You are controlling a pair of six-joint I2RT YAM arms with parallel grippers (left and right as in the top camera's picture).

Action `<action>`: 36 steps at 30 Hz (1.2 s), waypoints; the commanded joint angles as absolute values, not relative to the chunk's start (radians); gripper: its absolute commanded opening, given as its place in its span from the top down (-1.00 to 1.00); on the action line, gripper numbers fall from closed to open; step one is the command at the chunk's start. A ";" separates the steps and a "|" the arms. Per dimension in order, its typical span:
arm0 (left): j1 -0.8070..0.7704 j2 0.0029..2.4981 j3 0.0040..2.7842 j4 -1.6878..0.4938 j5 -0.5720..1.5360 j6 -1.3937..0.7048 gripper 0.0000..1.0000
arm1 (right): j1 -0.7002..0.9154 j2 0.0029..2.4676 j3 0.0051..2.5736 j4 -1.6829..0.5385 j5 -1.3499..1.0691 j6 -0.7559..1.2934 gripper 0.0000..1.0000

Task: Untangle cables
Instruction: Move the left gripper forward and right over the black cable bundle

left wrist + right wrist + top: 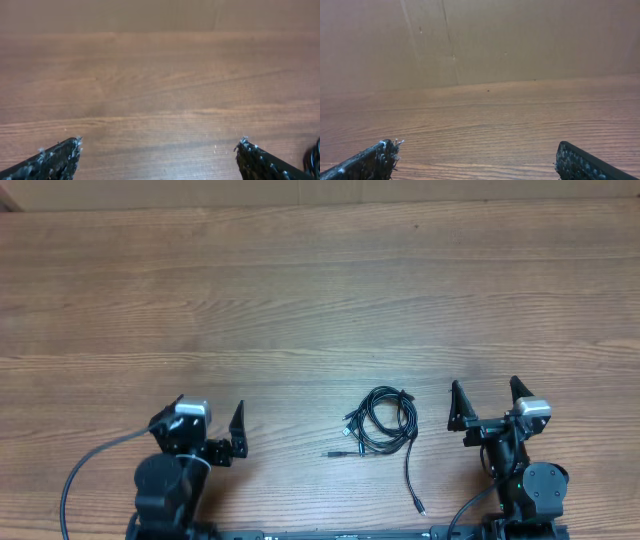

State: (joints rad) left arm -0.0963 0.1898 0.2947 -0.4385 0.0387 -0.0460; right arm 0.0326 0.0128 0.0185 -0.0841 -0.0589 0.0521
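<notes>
The cables lie as a small looped black bundle on the wooden table, near the front, between the two arms. One strand trails from the bundle toward the front edge and ends in a small plug. My left gripper stands open to the left of the bundle, with nothing between its fingers. My right gripper stands open just right of the bundle, also holding nothing. In the left wrist view a sliver of the cables shows at the right edge. The right wrist view shows only bare wood between its fingertips.
A brown cardboard wall stands along the table's far edge and shows as a strip at the top of the overhead view. A thin black cable loops from the left gripper.
</notes>
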 commanded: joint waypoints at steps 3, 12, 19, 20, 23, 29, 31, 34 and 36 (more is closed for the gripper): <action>-0.090 0.380 0.393 -0.437 0.119 0.019 -0.99 | 0.032 0.003 0.008 -0.082 -0.046 0.051 -1.00; -0.090 0.725 0.520 -0.442 0.199 0.052 -0.99 | 0.032 0.003 0.008 -0.082 -0.046 0.051 -1.00; -0.090 0.949 0.599 -0.449 0.434 0.226 -1.00 | 0.032 0.003 0.008 -0.082 -0.046 0.051 -1.00; -0.090 0.972 0.609 -0.453 0.458 0.239 -0.99 | 0.032 0.003 0.008 -0.082 -0.046 0.051 -1.00; -0.092 1.037 0.648 -0.488 0.472 0.267 -0.99 | 0.032 0.003 0.008 -0.082 -0.046 0.051 -1.00; -0.093 1.159 0.704 -0.530 0.461 0.281 -0.99 | 0.032 0.003 0.008 -0.082 -0.046 0.051 -1.00; -0.094 1.184 0.719 -0.540 0.461 0.282 -0.99 | 0.032 0.003 0.008 -0.082 -0.045 0.051 -1.00; -0.097 1.214 0.742 -0.558 0.454 0.286 -0.99 | 0.032 0.003 0.008 -0.082 -0.046 0.051 -1.00; -0.116 1.225 0.745 -0.560 0.435 0.286 -0.99 | 0.032 0.003 0.008 -0.082 -0.046 0.051 -1.00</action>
State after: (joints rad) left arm -0.0967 1.2087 0.7082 -0.5552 0.4343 0.2623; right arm 0.0326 0.0128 0.0185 -0.0841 -0.0589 0.0525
